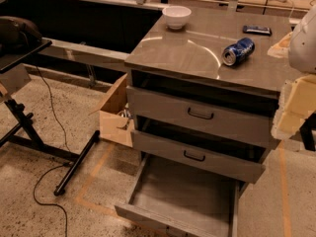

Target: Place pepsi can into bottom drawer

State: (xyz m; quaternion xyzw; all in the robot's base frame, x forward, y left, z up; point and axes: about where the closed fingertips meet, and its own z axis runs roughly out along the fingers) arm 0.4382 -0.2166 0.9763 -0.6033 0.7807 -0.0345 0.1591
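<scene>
Cabinet worktop [182, 53]: bowl [177, 17] at rear-left corner; phone-like object [256, 30] nr rear edge, twd rear-right corner; pepsi can [238, 51] on its side in front of that, right of centre, apart from both. Below front edge: top drawer [197, 113], middle drawer [195, 156] under it, bottom drawer [182, 196] pulled out furthest fwd. Cardboard box [114, 117] on floor, left of cabinet; stand [29, 127] further left. Gripper [292, 107] off right edge, beside front-right corner.

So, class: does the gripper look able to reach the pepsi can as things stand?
Probably yes: the pepsi can lies on its side on the cabinet top, nothing touching it, and the gripper hangs nearby at the right edge.
</scene>
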